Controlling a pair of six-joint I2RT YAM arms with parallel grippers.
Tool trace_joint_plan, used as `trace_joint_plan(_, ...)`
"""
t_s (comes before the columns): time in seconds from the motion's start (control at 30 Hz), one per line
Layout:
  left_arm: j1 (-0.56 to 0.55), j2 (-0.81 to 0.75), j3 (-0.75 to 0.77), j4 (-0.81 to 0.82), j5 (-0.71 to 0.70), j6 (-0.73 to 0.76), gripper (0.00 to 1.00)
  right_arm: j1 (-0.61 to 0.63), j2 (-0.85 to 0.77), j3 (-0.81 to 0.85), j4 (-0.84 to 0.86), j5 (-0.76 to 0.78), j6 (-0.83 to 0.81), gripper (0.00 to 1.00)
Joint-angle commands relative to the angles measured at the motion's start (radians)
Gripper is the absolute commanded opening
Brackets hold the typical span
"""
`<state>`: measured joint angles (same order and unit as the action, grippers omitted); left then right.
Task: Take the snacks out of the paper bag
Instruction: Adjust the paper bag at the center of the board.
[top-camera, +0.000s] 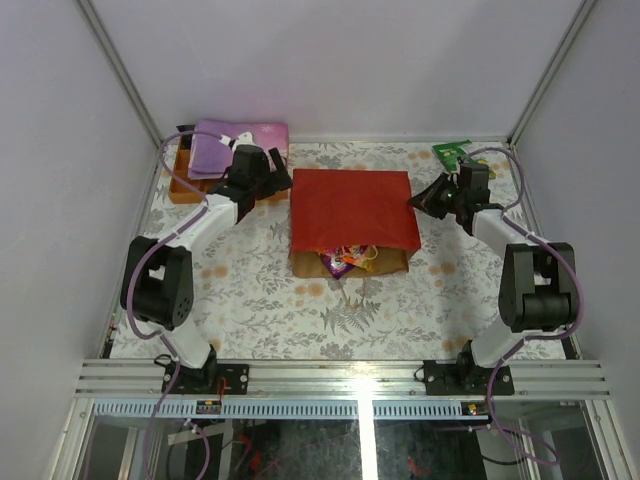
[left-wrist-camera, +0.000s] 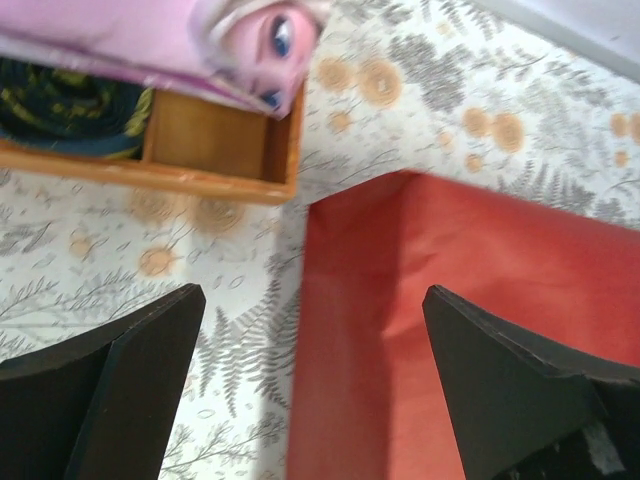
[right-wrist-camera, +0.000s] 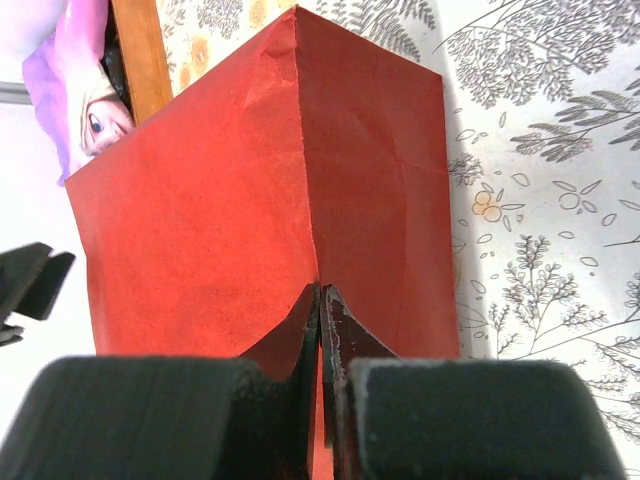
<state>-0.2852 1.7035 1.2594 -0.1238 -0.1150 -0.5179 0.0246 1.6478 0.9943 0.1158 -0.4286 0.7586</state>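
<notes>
The paper bag (top-camera: 352, 208) lies flat on the table, red side up, with its brown mouth facing the near edge. Purple and orange snacks (top-camera: 347, 260) show in that mouth. A green packet (top-camera: 450, 152) lies at the back right. My left gripper (top-camera: 272, 172) is open at the bag's back left corner. In the left wrist view its fingers straddle the edge of the bag (left-wrist-camera: 440, 330), touching nothing. My right gripper (top-camera: 418, 200) is shut on the bag's right edge. A raised crease of the bag (right-wrist-camera: 230, 200) runs into my right gripper's (right-wrist-camera: 321, 292) closed tips.
A wooden box (top-camera: 183, 187) with a purple cloth (top-camera: 215, 150) over it stands at the back left, just behind my left gripper. It also shows in the left wrist view, box (left-wrist-camera: 210, 140) and cloth (left-wrist-camera: 120, 30). White walls enclose the table.
</notes>
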Motion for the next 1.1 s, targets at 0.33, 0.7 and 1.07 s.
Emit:
trace_joint_plan(0.33, 0.016, 0.054, -0.079, 0.152, 0.234, -0.100, 0.90, -0.022, 0.001, -0.017, 0.054, -0.011, -0.001, 0.00)
trace_joint_plan(0.7, 0.017, 0.152, 0.021, 0.265, 0.316, -0.224, 0.94, -0.022, 0.058, -0.003, 0.099, -0.061, 0.029, 0.00)
trace_joint_plan(1.07, 0.077, -0.017, -0.165, 0.374, 0.204, -0.378, 0.96, -0.021, 0.069, -0.015, 0.102, -0.068, 0.024, 0.00)
